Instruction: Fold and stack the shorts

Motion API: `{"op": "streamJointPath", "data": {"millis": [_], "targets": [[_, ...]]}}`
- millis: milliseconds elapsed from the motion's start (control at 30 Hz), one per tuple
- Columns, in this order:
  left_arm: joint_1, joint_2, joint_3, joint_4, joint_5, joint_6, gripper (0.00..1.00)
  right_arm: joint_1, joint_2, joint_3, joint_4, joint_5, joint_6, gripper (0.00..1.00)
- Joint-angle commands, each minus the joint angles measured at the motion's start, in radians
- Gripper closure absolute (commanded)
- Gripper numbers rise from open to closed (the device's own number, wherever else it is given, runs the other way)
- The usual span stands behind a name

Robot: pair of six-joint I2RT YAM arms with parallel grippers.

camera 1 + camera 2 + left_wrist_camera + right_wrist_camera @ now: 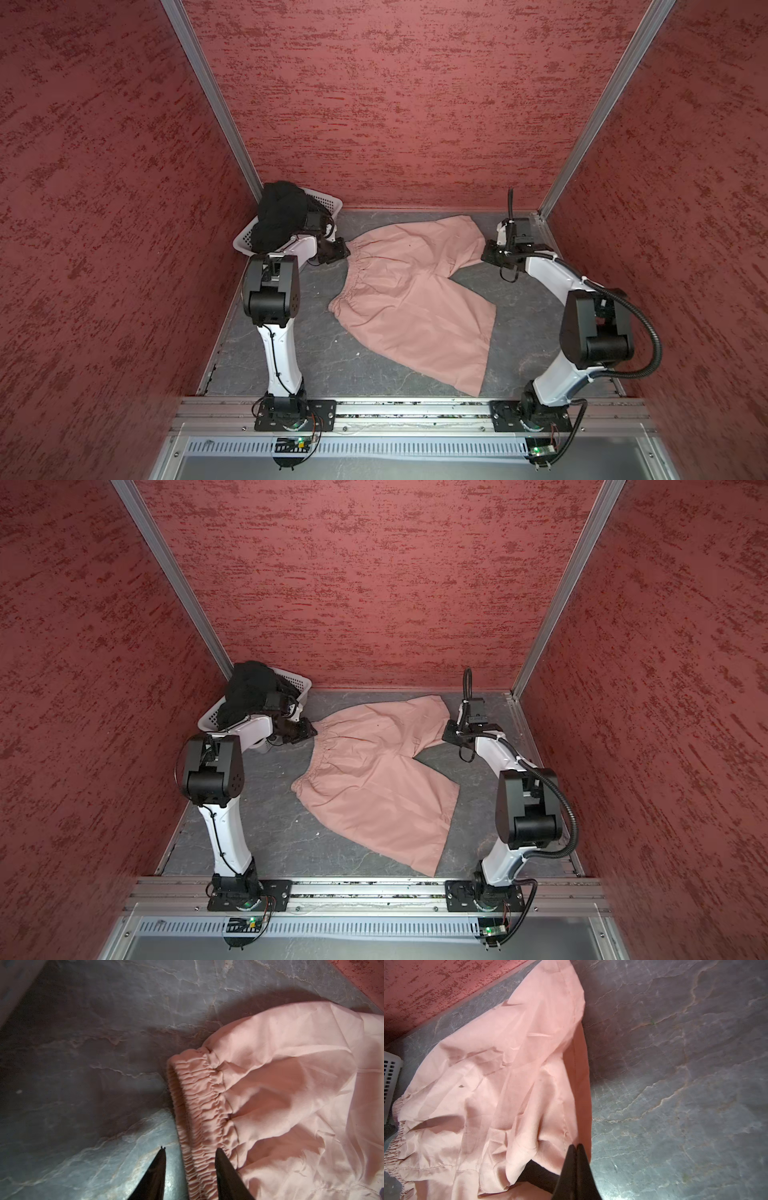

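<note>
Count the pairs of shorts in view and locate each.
2. The dusty-pink cloth shorts with a gathered waistband lie spread across the middle of the grey table. The black cloth shorts sit heaped in the white perforated plastic basket, far left corner. Others may hide beneath.

No legible text, label, brand, number or sign in any view. Nothing to read on the pink shorts (415,291), the black shorts (276,216) or the white basket (326,203); any markings on the small boards (291,445) by the arm bases too tiny to make out.
</note>
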Motion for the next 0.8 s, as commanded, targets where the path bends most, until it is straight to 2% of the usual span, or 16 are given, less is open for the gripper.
{"op": "streamJointPath", "data": {"millis": [0,67,100,133,167,200,233,300,333,367,467,567,600,700,767], "targets": [[0.007,0.025,0.022,-0.018,0.002,-0.006,0.6,-0.008,0.026,-0.059,-0.086,0.041,-0.003,1.0],[0.01,0.022,0.021,-0.02,0.002,-0.004,0.6,-0.02,0.005,-0.102,-0.085,0.049,0.003,1.0],[0.011,0.022,0.022,-0.021,0.001,-0.003,0.6,-0.029,-0.008,-0.114,-0.087,0.056,0.002,0.95],[0.012,0.022,0.024,-0.022,0.002,-0.003,0.6,-0.036,-0.016,-0.119,-0.089,0.064,0.002,0.81],[0.012,0.022,0.027,-0.023,0.004,-0.002,0.6,-0.043,-0.025,-0.115,-0.091,0.073,-0.003,0.61],[0.012,0.022,0.033,-0.022,0.01,-0.002,0.59,-0.048,-0.032,-0.108,-0.094,0.077,-0.008,0.5],[0.012,0.02,0.038,-0.021,0.018,-0.002,0.57,-0.051,-0.038,-0.091,-0.098,0.08,-0.014,0.43],[0.009,0.008,0.039,-0.01,0.045,-0.002,0.4,-0.052,-0.046,-0.057,-0.096,0.082,-0.022,0.41],[0.006,-0.008,0.033,-0.001,0.049,-0.004,0.23,-0.052,-0.047,-0.038,-0.081,0.073,-0.028,0.41],[0.003,-0.029,0.027,0.004,0.049,-0.005,0.01,-0.051,-0.043,-0.019,-0.07,0.056,-0.036,0.4],[-0.001,-0.122,-0.008,0.0,0.029,-0.009,0.01,-0.036,-0.032,0.015,-0.076,-0.045,-0.063,0.39],[0.01,-0.242,-0.073,-0.047,-0.039,-0.033,0.01,0.058,-0.057,0.005,-0.147,0.002,-0.11,0.38],[0.018,-0.279,-0.101,-0.069,-0.037,-0.048,0.01,0.102,-0.067,0.004,-0.183,0.019,-0.131,0.38],[0.042,-0.418,-0.27,-0.083,0.008,-0.098,0.01,0.326,-0.128,-0.03,-0.294,0.076,-0.225,0.37],[0.044,-0.505,-0.376,-0.114,-0.026,-0.115,0.01,0.463,-0.178,-0.075,-0.339,0.095,-0.23,0.36]]}}
